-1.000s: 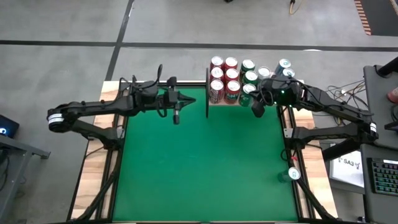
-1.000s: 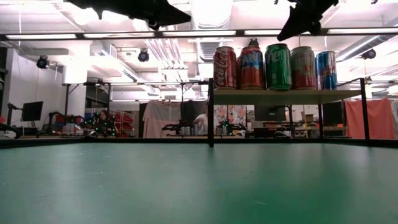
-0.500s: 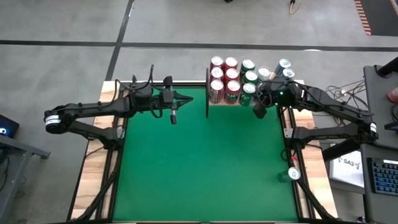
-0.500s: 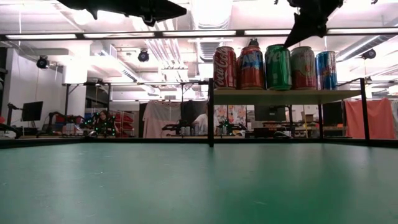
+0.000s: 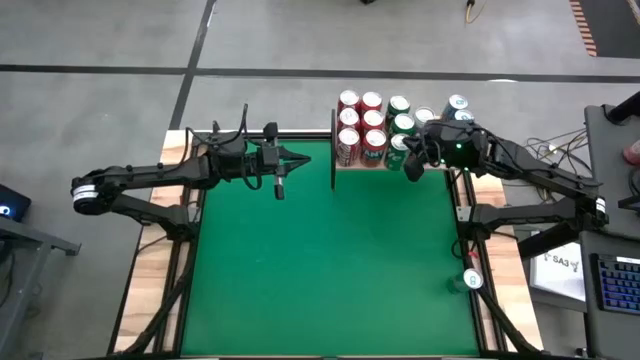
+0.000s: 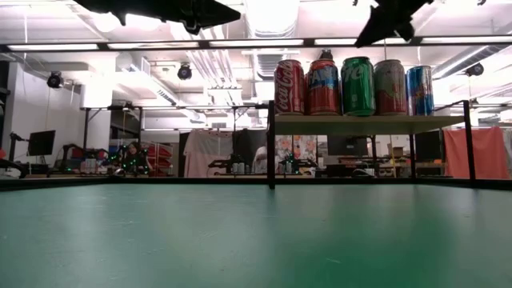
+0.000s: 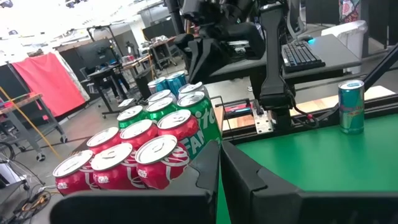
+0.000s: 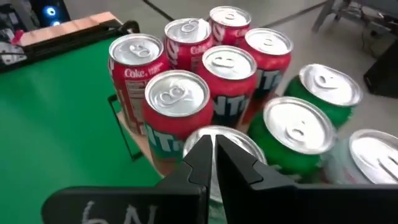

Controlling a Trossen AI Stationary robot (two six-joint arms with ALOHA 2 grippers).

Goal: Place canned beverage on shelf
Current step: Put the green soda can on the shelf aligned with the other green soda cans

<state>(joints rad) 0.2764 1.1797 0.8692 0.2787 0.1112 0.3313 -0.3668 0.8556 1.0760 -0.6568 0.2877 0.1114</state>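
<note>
The shelf (image 6: 368, 125) stands at the table's far edge, right of the middle, and carries several upright cans (image 5: 372, 125), red, green and blue (image 6: 352, 84). One more teal can (image 5: 472, 281) stands alone by the table's right edge, toward the near side (image 7: 351, 106). My right gripper (image 5: 408, 166) is shut and hovers above the front green cans (image 8: 213, 155), clear of their tops in the low view (image 6: 364, 38). My left gripper (image 5: 306, 157) is shut and empty, held high left of the shelf and pointing level at it (image 7: 219, 167).
A black post (image 6: 271, 144) marks the shelf's left front corner. Wooden rails (image 5: 160, 250) run along both sides of the green felt (image 5: 320, 270). A desk with a keyboard (image 5: 615, 290) stands beyond the right edge. The felt in front of the shelf is open.
My right gripper has tipped its fingertips up a little and drawn them toward the far edge, over the shelf's front cans; it has stayed shut.
</note>
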